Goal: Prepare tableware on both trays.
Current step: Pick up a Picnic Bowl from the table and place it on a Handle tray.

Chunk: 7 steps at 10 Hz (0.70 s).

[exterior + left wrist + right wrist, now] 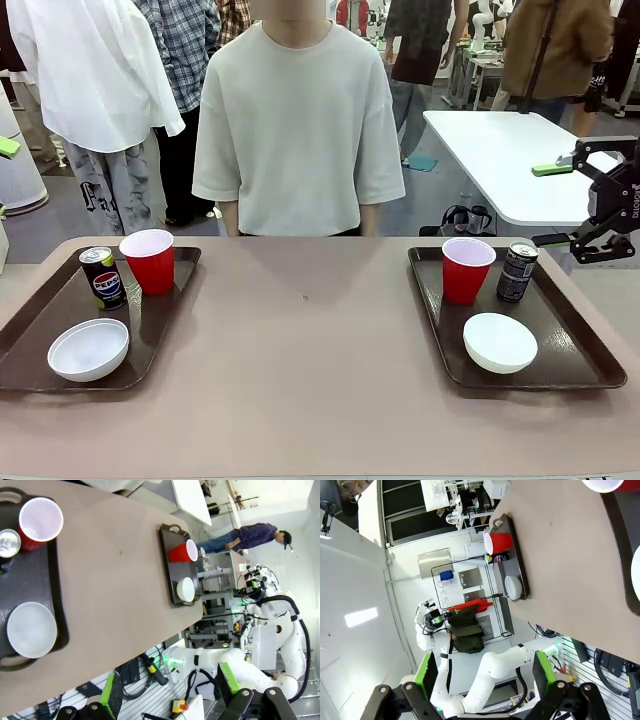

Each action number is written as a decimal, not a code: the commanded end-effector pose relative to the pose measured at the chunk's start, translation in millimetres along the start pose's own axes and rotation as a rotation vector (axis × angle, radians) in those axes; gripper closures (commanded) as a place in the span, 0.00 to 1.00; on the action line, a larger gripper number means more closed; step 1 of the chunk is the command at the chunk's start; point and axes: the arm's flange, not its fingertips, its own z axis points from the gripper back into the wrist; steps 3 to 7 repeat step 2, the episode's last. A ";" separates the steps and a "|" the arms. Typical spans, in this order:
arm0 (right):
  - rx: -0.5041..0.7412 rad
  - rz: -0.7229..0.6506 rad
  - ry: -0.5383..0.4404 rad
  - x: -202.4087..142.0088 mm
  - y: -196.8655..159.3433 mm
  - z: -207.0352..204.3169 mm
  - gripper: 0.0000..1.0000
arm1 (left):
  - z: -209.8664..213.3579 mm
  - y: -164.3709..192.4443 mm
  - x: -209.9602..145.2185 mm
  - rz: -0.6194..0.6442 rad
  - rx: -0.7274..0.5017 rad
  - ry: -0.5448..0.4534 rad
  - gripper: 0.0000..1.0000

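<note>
On both trays (30,330), a cup (147,260), can (103,278) and bowl (88,349) sat placed, apparently complete. Left gripper (167,690) and right gripper (485,675) stood wide, empty; at three o'clock, the right arm seemingly needed only to stay clear.

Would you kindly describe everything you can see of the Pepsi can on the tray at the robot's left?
The Pepsi can is slim and dark, with a red, white and blue logo on its side, a yellow-green band near the top and a silver lid. It looks like metal. It stands upright at the far end of the left tray, right beside the red cup; whether they touch is unclear. The white bowl lies nearer the robot, apart from it. Nothing grips it.
</note>
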 end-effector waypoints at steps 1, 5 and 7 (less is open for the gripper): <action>0.009 0.019 0.004 0.5 0.9 0.7 0.00 | 1.0 -1.8 0.9 -0.006 -0.017 -0.004 0.00; 0.009 0.019 0.004 0.5 0.9 0.7 0.00 | 1.0 -1.8 0.9 -0.006 -0.017 -0.004 0.00; 0.009 0.019 0.004 0.5 0.9 0.7 0.00 | 1.0 -1.8 0.9 -0.006 -0.017 -0.004 0.00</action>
